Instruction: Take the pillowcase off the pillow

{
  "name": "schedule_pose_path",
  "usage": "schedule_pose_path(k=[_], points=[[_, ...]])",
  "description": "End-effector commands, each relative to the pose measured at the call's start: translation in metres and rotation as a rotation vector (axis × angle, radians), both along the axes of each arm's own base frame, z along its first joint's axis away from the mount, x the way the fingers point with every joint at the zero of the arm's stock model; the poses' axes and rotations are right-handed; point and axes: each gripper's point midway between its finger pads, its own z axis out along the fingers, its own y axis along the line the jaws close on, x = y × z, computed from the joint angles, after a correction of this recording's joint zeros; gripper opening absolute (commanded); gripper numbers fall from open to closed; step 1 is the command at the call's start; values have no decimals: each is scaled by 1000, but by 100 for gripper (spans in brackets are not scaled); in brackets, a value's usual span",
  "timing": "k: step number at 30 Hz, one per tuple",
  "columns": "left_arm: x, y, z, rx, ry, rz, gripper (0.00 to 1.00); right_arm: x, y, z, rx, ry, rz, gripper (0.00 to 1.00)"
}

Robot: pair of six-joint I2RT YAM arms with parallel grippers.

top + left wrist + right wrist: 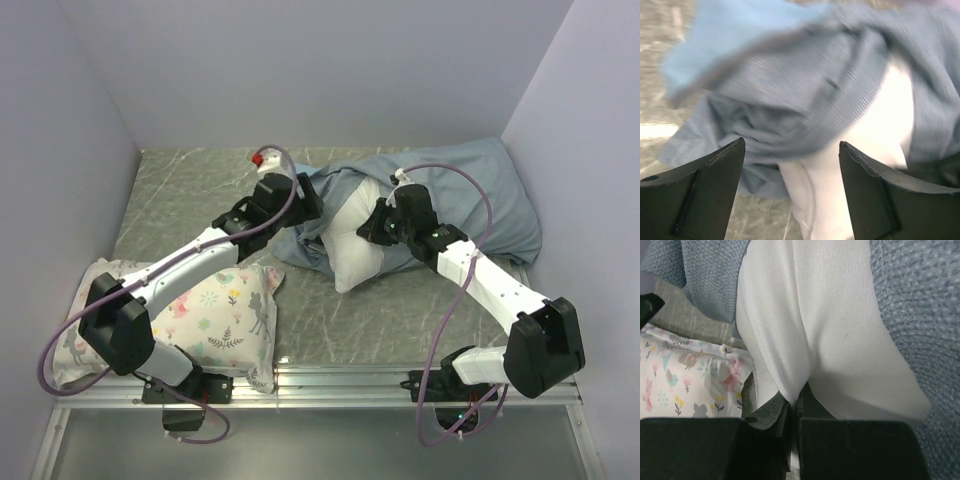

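Toward the back right of the table (200,190) the pillowcase (470,200) lies in a rumpled blue-grey heap that runs up to the right wall. The pillow (350,245) pokes out of its near, open end, plain white and bulging toward the arms. The cover is bunched around the pillow's far part, so the near end is bare and the rest is hidden in cloth. The right gripper (795,402) is clamped on the pillow. In its wrist view the two black fingers are pressed together, with a pinched fold of white fabric rising from between them and blue-grey cloth on either side. The left gripper (791,145) sits at the left side of the heap, jaws spread wide and holding nothing. Its wrist view is blurred, but the fingers (710,190) stand well apart, with crumpled pillowcase and a strip of white pillow showing between them. Whether the fingertips touch the cloth I cannot tell. At the near left, under the left arm, a printed pillow (225,310) with pastel flowers and animals lies flat, apart from the heap. A corner of it also shows at the left of the right wrist view.
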Motion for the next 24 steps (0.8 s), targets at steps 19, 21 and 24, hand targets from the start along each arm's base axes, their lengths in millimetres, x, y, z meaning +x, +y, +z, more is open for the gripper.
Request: schedule_pose_path(k=[19,21,24], points=[[106,36,-10,100,-22,220,11,-38,-25,48,1,-142,2,0],[121,52,-16,104,-10,266,8,-47,-31,52,-4,-155,-3,0],[140,68,-37,77,34,290,3,-56,-41,61,-1,-184,-23,0]])
